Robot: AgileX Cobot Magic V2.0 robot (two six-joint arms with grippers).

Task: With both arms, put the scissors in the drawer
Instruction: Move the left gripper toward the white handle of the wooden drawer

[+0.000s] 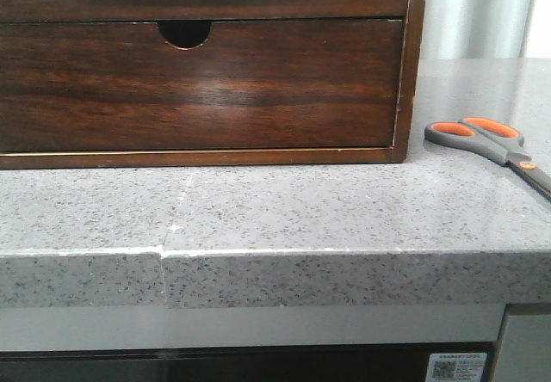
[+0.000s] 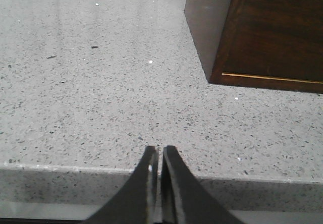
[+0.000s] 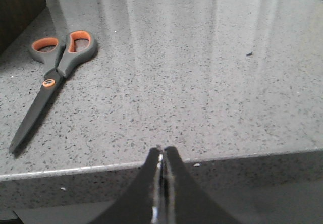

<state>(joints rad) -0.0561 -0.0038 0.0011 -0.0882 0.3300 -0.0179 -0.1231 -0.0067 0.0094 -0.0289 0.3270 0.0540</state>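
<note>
Lying flat on the grey stone counter point(image 1: 284, 206), the scissors point(image 1: 491, 145) rest just right of the wooden cabinet point(image 1: 411, 64), blades closed. We see our left gripper point(image 2: 160, 156) and right gripper point(image 3: 161, 156) both pinched together, grasping nothing, above the counter's front edge.

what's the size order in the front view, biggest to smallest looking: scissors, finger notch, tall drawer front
1. tall drawer front
2. scissors, partly cut off at the picture edge, so its full extent is unseen
3. finger notch

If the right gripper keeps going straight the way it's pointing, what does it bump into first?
Probably just the bare grey countertop. The right gripper, shut, points across open stone; the scissors lie off to one side of that line, though depth is hard to judge.
</note>
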